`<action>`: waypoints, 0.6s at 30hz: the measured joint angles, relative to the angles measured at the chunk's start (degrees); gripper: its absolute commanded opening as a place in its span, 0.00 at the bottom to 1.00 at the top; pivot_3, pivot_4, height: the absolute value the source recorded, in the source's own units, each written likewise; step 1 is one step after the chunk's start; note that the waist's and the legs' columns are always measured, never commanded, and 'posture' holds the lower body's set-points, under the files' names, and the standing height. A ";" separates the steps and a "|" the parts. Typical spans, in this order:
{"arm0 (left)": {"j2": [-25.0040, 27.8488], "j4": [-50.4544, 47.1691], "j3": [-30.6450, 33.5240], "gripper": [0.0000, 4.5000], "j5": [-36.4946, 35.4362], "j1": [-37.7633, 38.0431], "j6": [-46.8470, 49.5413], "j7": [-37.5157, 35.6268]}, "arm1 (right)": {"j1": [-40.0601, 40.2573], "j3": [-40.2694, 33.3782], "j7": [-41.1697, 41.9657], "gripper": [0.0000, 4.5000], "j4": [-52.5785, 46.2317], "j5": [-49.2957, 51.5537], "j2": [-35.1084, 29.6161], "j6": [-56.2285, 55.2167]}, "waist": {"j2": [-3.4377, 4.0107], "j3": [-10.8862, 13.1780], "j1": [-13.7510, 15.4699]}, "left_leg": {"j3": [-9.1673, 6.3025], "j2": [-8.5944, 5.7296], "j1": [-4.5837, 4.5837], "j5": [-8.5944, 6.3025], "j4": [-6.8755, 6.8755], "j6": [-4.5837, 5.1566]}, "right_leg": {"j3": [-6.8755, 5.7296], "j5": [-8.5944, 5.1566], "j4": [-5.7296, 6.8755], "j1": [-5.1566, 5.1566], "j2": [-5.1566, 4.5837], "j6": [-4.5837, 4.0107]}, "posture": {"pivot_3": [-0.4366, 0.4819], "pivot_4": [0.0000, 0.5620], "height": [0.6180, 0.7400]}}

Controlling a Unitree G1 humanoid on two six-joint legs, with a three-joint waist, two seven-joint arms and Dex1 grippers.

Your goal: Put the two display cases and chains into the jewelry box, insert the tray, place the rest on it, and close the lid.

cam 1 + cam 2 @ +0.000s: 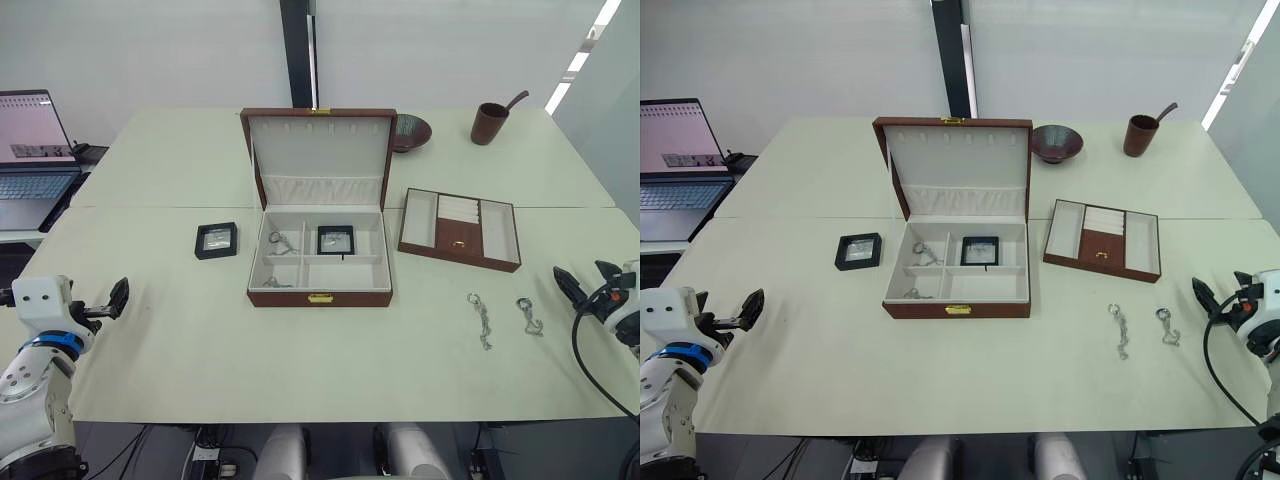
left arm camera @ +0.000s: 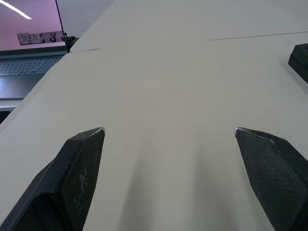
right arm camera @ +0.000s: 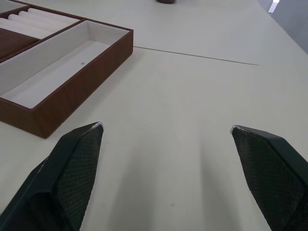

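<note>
Tools are both hanging spread wide and holding nothing: I am seeing my left tool (image 1: 112,300) over the counter's (image 1: 200,340) left edge and my right tool (image 1: 578,283) over its right edge. Mid-counter, the large reddish-brown leather-look jewelry box (image 1: 320,297) is standing with its cream-lined hinged lid (image 1: 318,147) raised. One small square black display case (image 1: 336,240) is lying in a rear compartment, with thin silvery chains (image 1: 281,243) in the left compartments. The second black display case (image 1: 216,240) is sitting on the counter just left of the box. The shallow brown divided tray (image 1: 461,229) is resting right of the box, and two more silvery chains (image 1: 481,319) are lying nearer the front edge, before that tray.
</note>
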 measured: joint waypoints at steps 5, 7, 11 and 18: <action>0.86 -0.02 -1.38 1.00 1.11 1.35 -0.30 -1.27 | -0.29 0.02 0.91 1.00 0.00 -0.01 -0.04 -0.05 | 0.00 0.00 0.00 | 0.00 0.00 0.00 0.00 0.00 0.00 | 0.00 0.00 0.00 0.00 0.00 0.00 | 0.48 0.27 1.00; 1.26 0.02 -2.50 1.00 1.40 1.77 -0.86 -2.33 | -0.31 0.03 1.70 1.00 -0.15 0.06 -0.08 0.05 | 0.00 0.00 0.00 | 0.00 0.00 0.00 0.00 0.00 0.00 | 0.00 0.00 0.00 0.00 0.00 0.00 | 0.48 0.27 1.00; 3.92 -0.06 -5.41 1.00 1.89 1.51 -1.29 -6.52 | -0.21 0.75 5.74 1.00 -3.96 1.91 -0.14 2.05 | 0.00 0.00 -0.02 | 0.00 0.00 0.01 0.00 -0.02 0.00 | 0.00 0.00 0.00 0.00 0.01 0.00 | 0.48 0.27 1.00; 8.35 2.01 -13.01 1.00 3.69 -3.10 -3.30 -15.30 | 3.07 2.57 14.27 1.00 -19.67 8.26 -1.83 10.87 | 0.02 -0.01 0.04 | -0.06 0.00 0.00 0.00 -0.02 0.00 | -0.06 0.00 -0.01 0.01 0.01 0.00 | 0.48 0.27 1.00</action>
